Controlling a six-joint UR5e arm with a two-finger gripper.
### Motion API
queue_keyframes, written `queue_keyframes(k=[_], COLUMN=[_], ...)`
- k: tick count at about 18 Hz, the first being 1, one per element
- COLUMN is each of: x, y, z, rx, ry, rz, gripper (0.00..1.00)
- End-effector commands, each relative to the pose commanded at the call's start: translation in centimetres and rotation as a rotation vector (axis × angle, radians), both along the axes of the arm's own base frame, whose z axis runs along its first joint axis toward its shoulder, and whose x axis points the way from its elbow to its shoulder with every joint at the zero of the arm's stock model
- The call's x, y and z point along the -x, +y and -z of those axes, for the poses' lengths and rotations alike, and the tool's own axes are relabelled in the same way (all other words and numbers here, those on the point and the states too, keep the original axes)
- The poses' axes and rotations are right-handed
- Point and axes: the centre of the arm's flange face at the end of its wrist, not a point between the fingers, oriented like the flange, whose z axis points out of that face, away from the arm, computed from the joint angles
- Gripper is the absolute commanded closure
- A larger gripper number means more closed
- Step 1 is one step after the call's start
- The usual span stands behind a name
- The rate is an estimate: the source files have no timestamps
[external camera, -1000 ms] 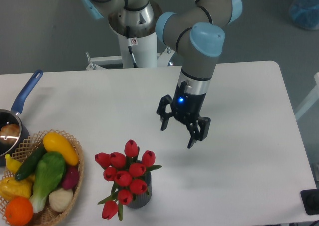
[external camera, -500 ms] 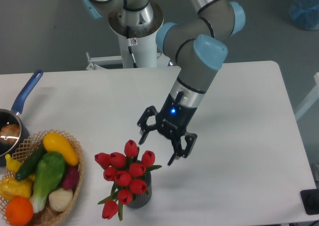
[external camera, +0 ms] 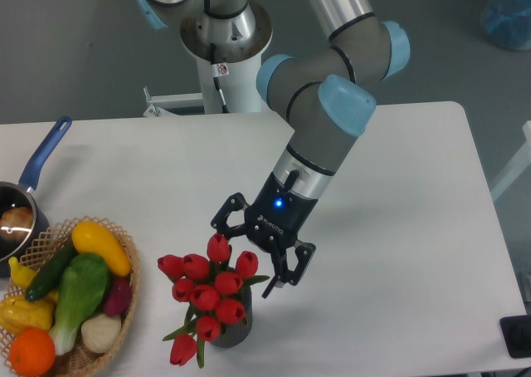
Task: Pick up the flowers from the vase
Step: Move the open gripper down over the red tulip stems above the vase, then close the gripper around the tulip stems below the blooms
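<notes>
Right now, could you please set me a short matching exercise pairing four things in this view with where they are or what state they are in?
Things:
1. flowers
2. gripper
3. wicker basket
4. saucepan

Places or states:
A. at the left edge of the table, blue handle pointing up and away
B. open, just above the red heads
C. standing in the dark vase
D. filled with vegetables and fruit

Pairs: 1-C, 2-B, 3-D, 4-A

Bright, even overhead light, sharp focus (soft shadows only) across the white table (external camera: 398,186).
</notes>
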Motion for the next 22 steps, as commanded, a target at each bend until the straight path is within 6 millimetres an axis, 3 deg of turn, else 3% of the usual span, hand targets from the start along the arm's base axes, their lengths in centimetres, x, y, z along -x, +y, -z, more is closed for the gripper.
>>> queue_keyframes(k=[4, 5, 6, 8, 10, 22], x=[0.2, 0.1, 0.1, 0.2, 0.1, 2.1], y=[0.4, 0.4, 0.4, 0.3, 0.2, -1.9], z=[0.6, 0.5, 0.5, 0.4, 0.5, -1.9], rx=[-0.03, -0.035, -0.042, -0.047, -0.045, -0.159], ry=[0.0, -0.003, -0.009, -0.013, -0.015, -0.063], rz=[0.015, 0.018, 0.022, 0.021, 0.021, 0.017], gripper=[0.0, 0.08, 0.21, 0.64, 0.98, 1.0])
